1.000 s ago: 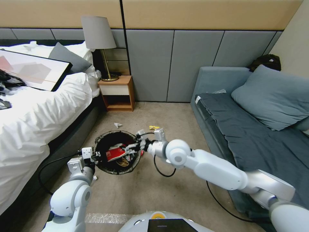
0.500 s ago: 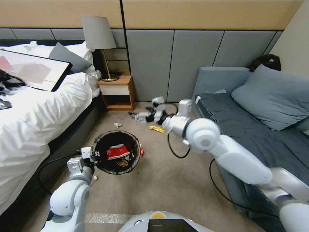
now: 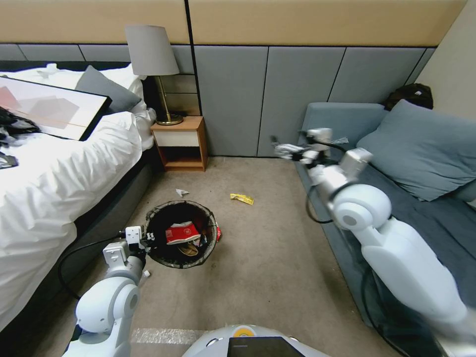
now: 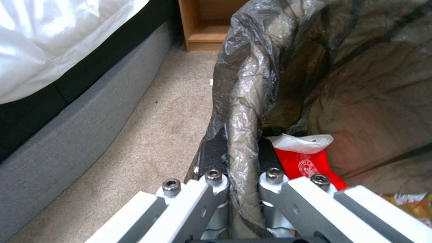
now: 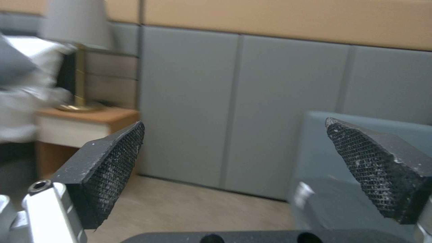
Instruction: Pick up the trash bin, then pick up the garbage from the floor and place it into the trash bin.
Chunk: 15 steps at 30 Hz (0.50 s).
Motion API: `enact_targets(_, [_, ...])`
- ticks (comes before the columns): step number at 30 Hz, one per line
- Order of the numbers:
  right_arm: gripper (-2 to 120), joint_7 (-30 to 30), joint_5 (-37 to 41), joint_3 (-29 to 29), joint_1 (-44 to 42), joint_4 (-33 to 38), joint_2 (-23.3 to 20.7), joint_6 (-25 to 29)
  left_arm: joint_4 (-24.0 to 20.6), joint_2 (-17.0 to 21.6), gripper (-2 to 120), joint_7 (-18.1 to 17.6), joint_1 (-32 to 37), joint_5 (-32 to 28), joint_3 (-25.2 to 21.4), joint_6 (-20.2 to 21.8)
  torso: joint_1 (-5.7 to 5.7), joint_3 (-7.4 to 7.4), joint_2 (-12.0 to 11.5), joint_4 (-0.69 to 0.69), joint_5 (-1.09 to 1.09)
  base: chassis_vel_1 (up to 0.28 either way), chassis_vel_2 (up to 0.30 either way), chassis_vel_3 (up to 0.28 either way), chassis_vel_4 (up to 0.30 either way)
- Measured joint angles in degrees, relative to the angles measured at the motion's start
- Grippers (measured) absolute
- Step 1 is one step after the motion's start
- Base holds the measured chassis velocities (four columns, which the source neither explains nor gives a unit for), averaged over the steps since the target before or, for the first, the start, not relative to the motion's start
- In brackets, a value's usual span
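Left gripper [image 3: 148,240] is clamped on the near-left rim of the trash bin [image 3: 154,214], fingers [image 4: 216,189] pinching the bag-covered edge. Bin sits on the carpet by the bed [image 3: 64,168], w/ a red-and-white wrapper [image 3: 181,233] inside. Yellow wrapper [image 3: 241,199] and a small white scrap [image 3: 182,192] lie on the floor beyond the bin. Right gripper [image 3: 283,147] is up in the air near the sofa [image 3: 347,163], pads [image 5: 112,168] wide apart, holding nothing.

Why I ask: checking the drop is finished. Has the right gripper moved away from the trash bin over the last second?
Yes. The right gripper, open and empty, has swung from over the trash bin up and rightward to the sofa's far end.
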Motion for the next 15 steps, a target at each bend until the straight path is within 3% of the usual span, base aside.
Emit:
enact_targets(5, [100,-0.9,-3.1,3.1,-7.4,0.5,3.4,1.9,0.1,0.1,0,-0.1,-0.1,-0.4,0.1,0.0,0.00,0.00,0.0,0.00,-0.01,0.000,0.000,0.000,0.000])
enact_targets(15, [100,-2.0,-8.3,3.1,-14.8,-0.1,11.6,7.8,0.0,-0.1,0,-0.2,0.1,-0.5,0.2,0.0,0.00,0.00,0.0,0.01,-0.03,0.000,0.000,0.000,0.000])
